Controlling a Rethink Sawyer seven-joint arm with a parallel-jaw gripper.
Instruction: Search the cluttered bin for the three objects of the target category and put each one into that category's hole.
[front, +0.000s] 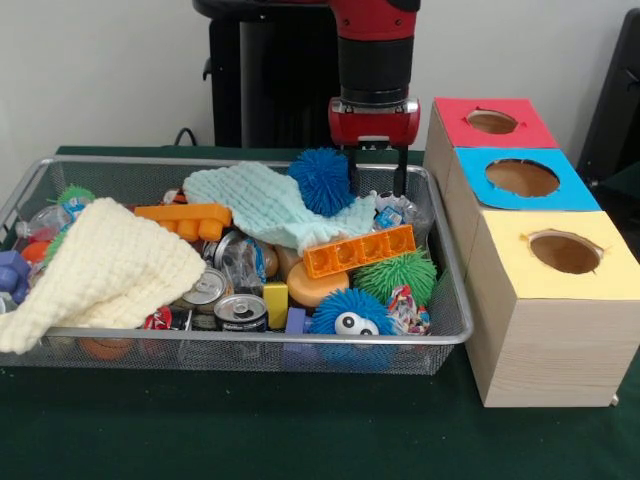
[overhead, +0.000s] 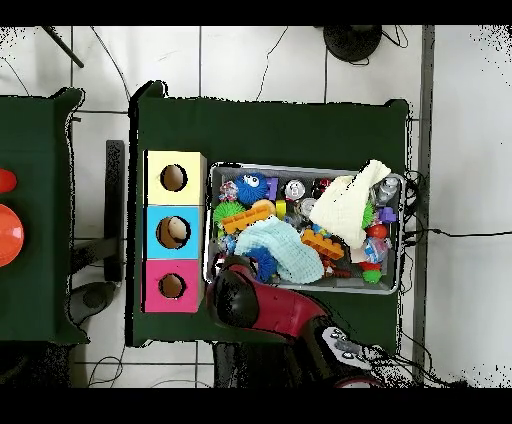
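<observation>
The gripper (front: 377, 172) is hanging open and empty over the wire bin (front: 440, 335), with the blue spiky ball (front: 321, 181) sitting just beside it

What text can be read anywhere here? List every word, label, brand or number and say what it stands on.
No text reads clearly in either view.
Cans in the wire bin: printing on their sides, too small and blurred to read.
Crinkled wrappers: coloured print, unreadable.
Red, blue and yellow boxes: no lettering.
Gripper: no legible marking.
</observation>
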